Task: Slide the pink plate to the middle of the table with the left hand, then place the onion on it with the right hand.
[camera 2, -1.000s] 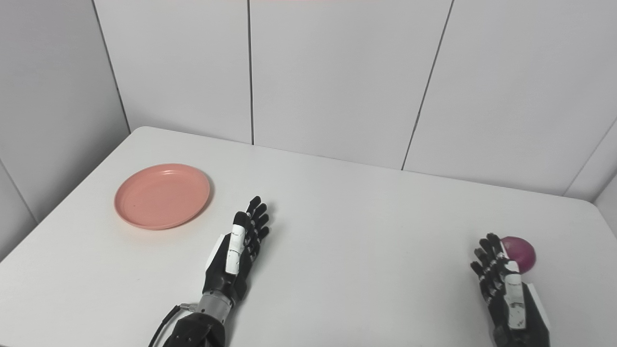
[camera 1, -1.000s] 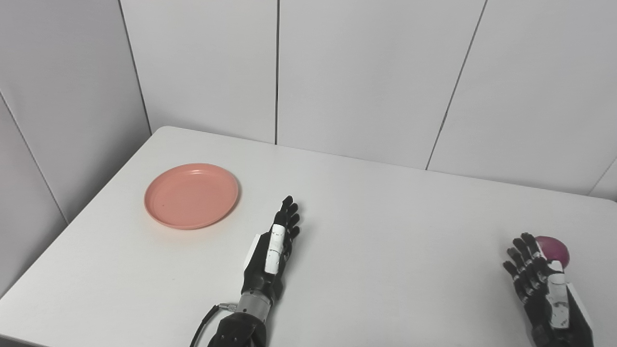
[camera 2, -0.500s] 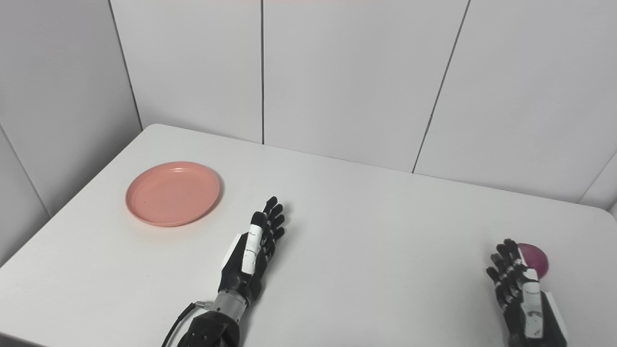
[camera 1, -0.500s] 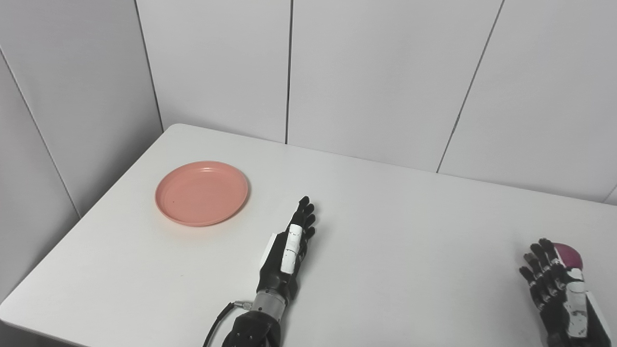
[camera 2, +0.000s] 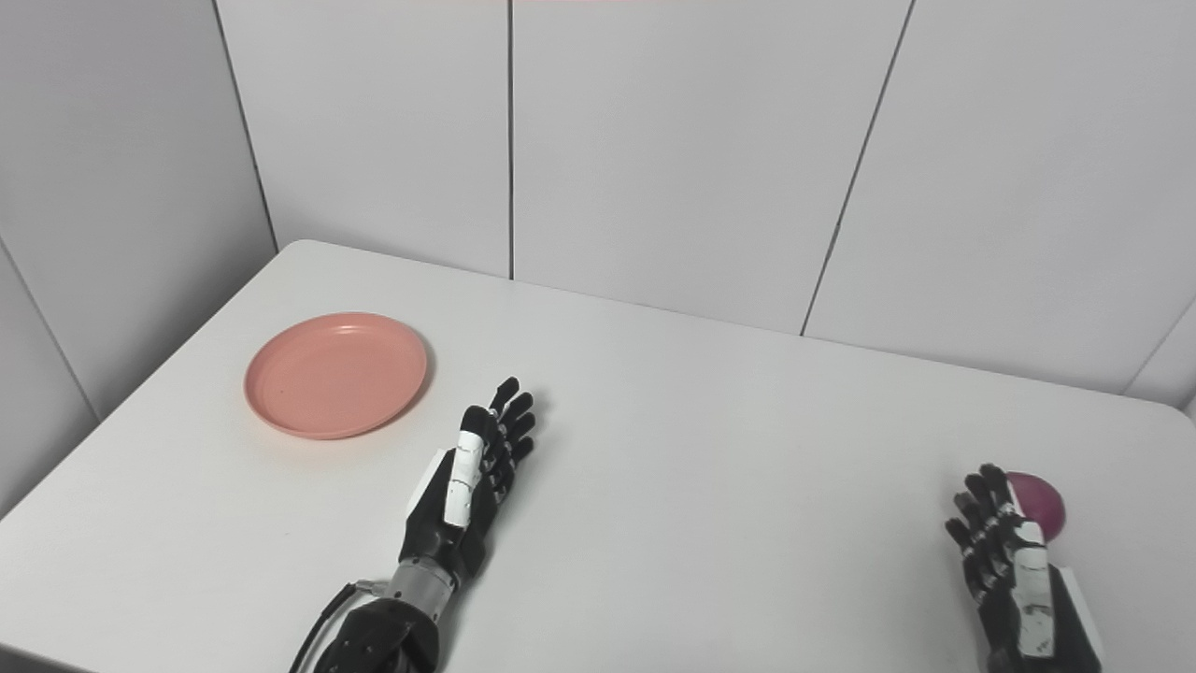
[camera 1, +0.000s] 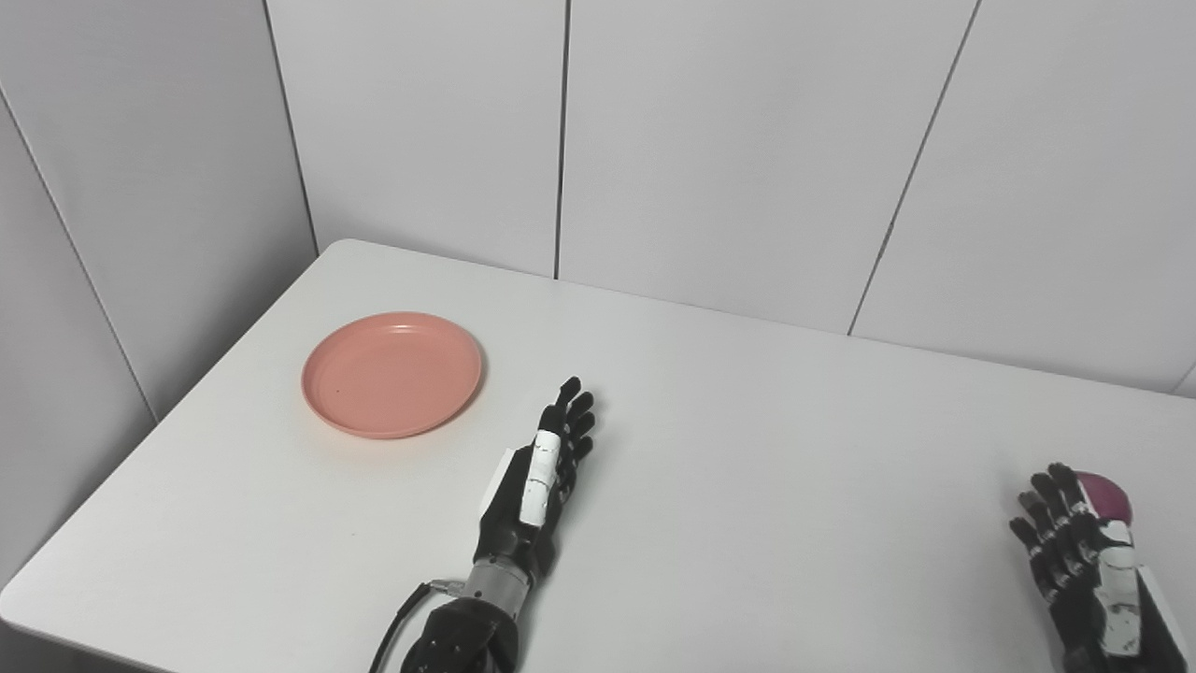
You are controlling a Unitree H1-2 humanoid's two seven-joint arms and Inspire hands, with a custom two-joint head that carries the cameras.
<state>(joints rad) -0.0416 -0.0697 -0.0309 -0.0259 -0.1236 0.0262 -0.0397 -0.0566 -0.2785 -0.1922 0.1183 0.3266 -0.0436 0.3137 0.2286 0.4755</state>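
— Left hand [camera 1: 534, 477], what did it look like?
— Black, jointed, with a white strip along the thumb; it lay released and holding nothing, fingers straight, about halfway back on the smooth white surface [camera 1: 747, 449].
— And the pink plate [camera 1: 392, 374]?
— Round, shallow and matte, near the left edge, apart from those fingers.
— The right hand [camera 2: 1014, 575]?
— Unclenched too, at the front right corner, with the rounded purple onion [camera 2: 1039, 502] just right of its fingers.
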